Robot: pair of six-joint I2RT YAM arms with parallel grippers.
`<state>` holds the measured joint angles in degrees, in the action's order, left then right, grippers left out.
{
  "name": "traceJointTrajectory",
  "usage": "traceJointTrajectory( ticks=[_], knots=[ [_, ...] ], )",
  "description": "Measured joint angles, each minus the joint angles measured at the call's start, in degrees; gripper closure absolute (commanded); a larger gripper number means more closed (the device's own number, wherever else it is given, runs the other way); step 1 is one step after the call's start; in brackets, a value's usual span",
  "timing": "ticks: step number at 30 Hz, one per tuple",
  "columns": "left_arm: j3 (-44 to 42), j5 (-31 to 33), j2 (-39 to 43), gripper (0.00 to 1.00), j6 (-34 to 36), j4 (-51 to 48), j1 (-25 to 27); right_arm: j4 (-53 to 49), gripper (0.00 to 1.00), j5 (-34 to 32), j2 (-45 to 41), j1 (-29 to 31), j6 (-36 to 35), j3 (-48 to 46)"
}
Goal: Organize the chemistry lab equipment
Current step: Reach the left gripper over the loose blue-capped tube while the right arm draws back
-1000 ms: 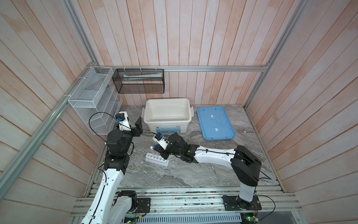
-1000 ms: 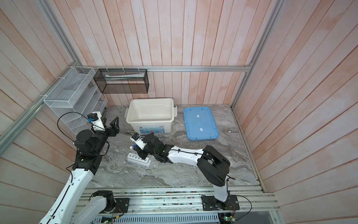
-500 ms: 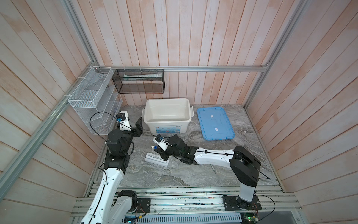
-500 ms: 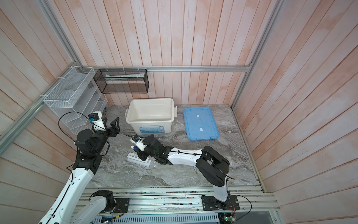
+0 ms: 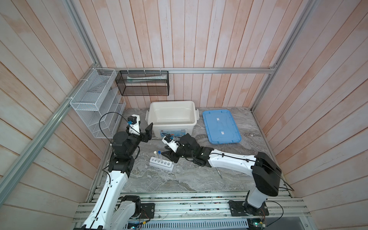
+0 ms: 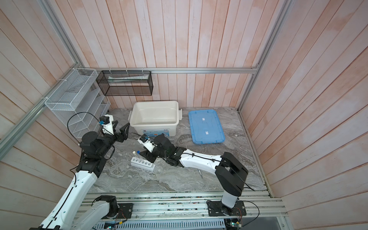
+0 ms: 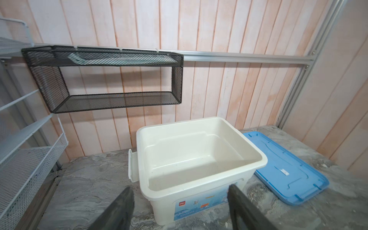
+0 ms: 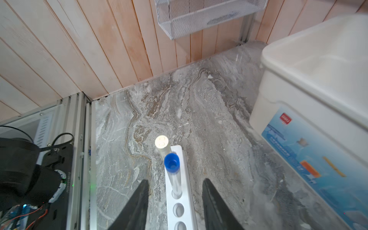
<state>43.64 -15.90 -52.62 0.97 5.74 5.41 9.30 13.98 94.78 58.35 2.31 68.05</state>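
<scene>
The white six-hole rack point(image 8: 179, 211) lies on the marble table point(image 5: 159, 181). Two clear tubes stand in its middle holes, one blue-capped point(image 8: 171, 162) and one white-capped point(image 8: 161, 141); both top views show them upright point(image 5: 159, 154). My right gripper point(image 8: 175, 180) is open, with its jaws on either side of the blue-capped tube and the rack and clear of both. A small clear flask point(image 5: 177, 169) sits by the rack's near end, and the metal spatula point(image 5: 219, 172) lies beside my right arm. My left gripper point(image 7: 180, 188) hangs open and empty in front of the white bin point(image 7: 262, 159).
The open white bin point(image 5: 172, 127) stands at the back, with its blue lid point(image 5: 221, 126) flat on the table to its right. A white wire shelf point(image 5: 95, 107) and a black mesh basket point(image 5: 143, 85) hang on the walls at the back left.
My right gripper has opened and let go of the blue-capped tube, which now stands in the rack. The left arm has moved a little to the right and turned.
</scene>
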Motion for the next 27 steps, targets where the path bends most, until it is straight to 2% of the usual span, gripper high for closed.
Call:
traceJointTrajectory(
  ticks=[5,8,13,16,20,27],
  knots=[
    [5.73,-0.42,-3.43,0.26,8.39,-7.15,8.55,-2.49,0.52,0.15,-12.94,-4.81,-0.24,-3.37],
    [10.40,0.17,-6.82,0.26,14.84,-13.44,14.45,-3.45,0.51,-0.17,-22.60,-9.88,0.35,-8.72],
    [18.69,5.49,-16.20,0.27,25.73,-25.44,26.64,-4.66,0.50,-0.83,-34.25,-19.52,2.05,-16.65],
    [21.55,9.35,-23.78,0.30,30.01,-31.32,31.56,-4.76,0.50,-0.33,-38.88,-23.15,3.17,-20.37],
    [23.17,14.01,-33.48,0.30,33.66,-37.18,34.91,-4.74,0.50,0.68,-41.90,-26.53,4.61,-23.67],
    [26.58,19.82,-45.44,0.33,36.70,-43.15,35.91,-4.66,0.50,2.71,-44.30,-30.10,6.27,-28.20]
  ],
)
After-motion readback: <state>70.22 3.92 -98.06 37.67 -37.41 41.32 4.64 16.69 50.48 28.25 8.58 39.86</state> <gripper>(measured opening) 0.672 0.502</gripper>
